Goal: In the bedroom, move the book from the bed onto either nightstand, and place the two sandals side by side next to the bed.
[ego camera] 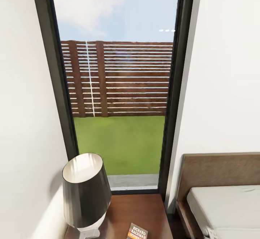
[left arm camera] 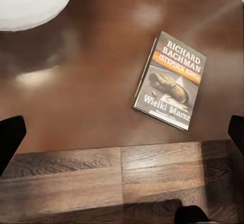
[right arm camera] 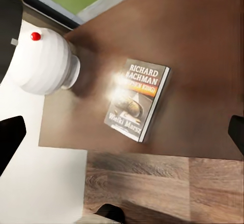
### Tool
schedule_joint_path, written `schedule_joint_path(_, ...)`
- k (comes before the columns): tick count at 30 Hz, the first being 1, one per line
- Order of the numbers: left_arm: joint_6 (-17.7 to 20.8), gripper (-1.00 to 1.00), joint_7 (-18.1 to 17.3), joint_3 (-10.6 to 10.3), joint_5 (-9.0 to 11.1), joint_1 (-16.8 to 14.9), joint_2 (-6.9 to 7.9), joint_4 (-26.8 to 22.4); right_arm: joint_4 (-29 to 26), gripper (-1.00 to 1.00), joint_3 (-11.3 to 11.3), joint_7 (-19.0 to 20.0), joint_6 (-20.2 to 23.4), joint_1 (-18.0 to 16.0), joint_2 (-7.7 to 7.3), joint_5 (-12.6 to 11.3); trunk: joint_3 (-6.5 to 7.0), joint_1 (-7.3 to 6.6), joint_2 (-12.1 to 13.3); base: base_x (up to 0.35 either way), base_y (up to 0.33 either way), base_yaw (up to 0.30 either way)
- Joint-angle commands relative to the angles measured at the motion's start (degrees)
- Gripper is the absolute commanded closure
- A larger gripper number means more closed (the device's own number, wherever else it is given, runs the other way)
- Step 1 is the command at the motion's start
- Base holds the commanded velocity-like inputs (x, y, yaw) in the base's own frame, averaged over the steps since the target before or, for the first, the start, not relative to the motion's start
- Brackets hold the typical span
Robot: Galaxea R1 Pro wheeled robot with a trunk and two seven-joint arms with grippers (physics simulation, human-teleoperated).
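Observation:
The book [ego camera: 137, 231] lies flat on the dark-brown nightstand [ego camera: 144, 210], cover up, beside the lamp. Its black cover with white lettering and an orange band is plain in the left wrist view [left arm camera: 170, 79] and the right wrist view [right arm camera: 137, 99]. My left gripper [left arm camera: 122, 137] hovers above the nightstand's [left arm camera: 76, 97] front edge, open, its black fingertips [left arm camera: 10, 140] wide apart and holding nothing. My right gripper [right arm camera: 122, 135] hangs open over the book's near end, apart from it. The bed [ego camera: 224, 206] stands right of the nightstand. The sandals are out of view.
A lamp with a dark shade [ego camera: 86, 192] and white base [right arm camera: 43, 64] takes up the nightstand's left part. Behind it is a tall black-framed window [ego camera: 119, 87] between white walls. Wood-plank floor [left arm camera: 101, 183] runs in front of the nightstand.

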Motion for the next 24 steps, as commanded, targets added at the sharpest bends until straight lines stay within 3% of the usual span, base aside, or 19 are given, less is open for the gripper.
schedule_joint_path(1, -0.2, -1.0, 0.0, 0.0, 0.4, 0.0, 0.0, 1.2, 0.9, -1.0, 0.3, 0.0, -0.6, 0.0, -0.02, -0.6, 0.11, -0.22, 0.4, 0.0, 0.0, 0.0)
schedule_joint_path(9, -6.5, -1.0, 0.0, 0.0, 0.3, 0.0, 0.0, 9.4, 6.3, -1.0, 0.3, -0.2, -4.1, 0.1, 0.04, -0.5, 1.55, -1.98, 3.6, 0.0, 0.0, 0.0)
schedule_joint_path(20, -17.0, -1.0, 0.0, -0.1, 0.3, 0.0, 0.0, 22.4, 6.8, -1.0, 0.4, -0.3, -4.4, 6.1, 0.07, -0.4, 3.52, -4.4, 8.0, 0.0, 0.0, 0.0)
schedule_joint_path(24, -18.7, -1.0, 0.0, -0.1, 0.2, 0.0, 0.0, 24.9, 6.8, -1.0, 0.4, -0.3, -4.4, 7.1, 0.07, -0.4, 4.24, -5.28, 9.6, 0.0, 0.0, 0.0)
